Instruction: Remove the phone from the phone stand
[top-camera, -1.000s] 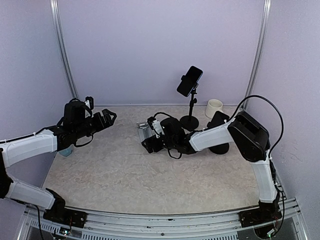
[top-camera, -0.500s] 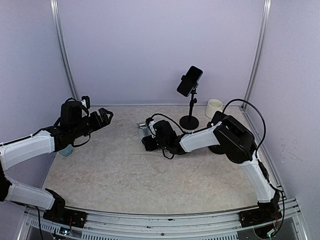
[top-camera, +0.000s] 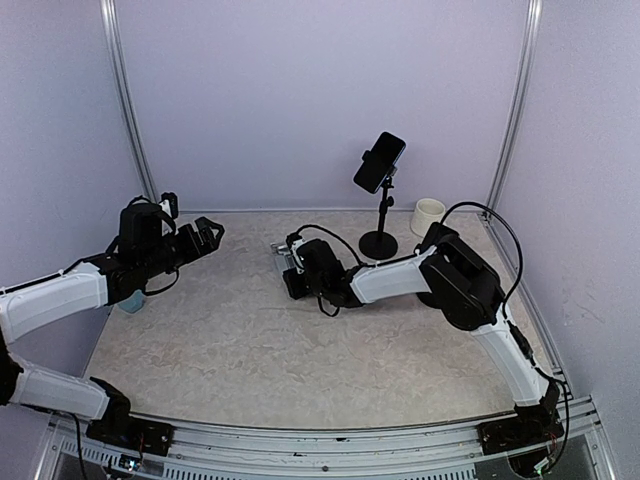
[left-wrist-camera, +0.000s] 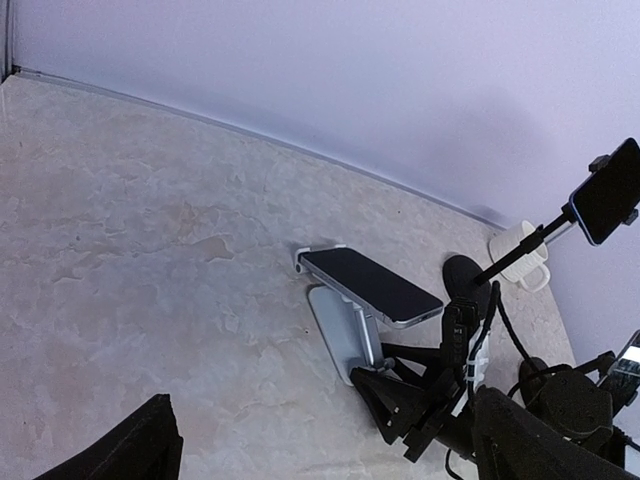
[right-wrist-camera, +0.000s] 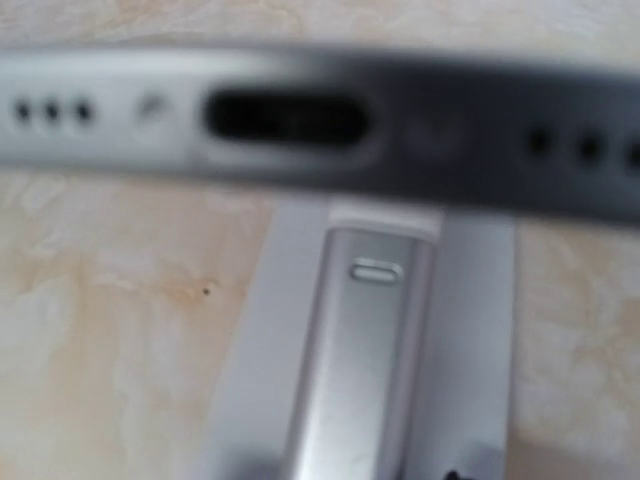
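The phone (left-wrist-camera: 370, 285) lies screen-up and tilted on the silver phone stand (left-wrist-camera: 345, 330), near the middle of the marbled table (top-camera: 250, 340); its dark screen is blank. In the right wrist view its bottom edge fills the top of the frame, showing a charging slot with small holes on either side; the view is too blurred for any lettering to be read. Below that edge are the stand's hinged arm and flat base.

The right gripper (top-camera: 292, 278) sits low at the foot of the stand, just beside the base; in the left wrist view its black fingers look parted and grasp nothing.

The left gripper (top-camera: 208, 234) hovers above the table's left side, well apart from the stand; its fingers (left-wrist-camera: 140, 450) are spread wide with nothing between them.

Behind the stand, a second phone (top-camera: 380, 162) is clamped atop a black pole mount (top-camera: 380, 240); a white cup (top-camera: 428, 215) stands just beside it.
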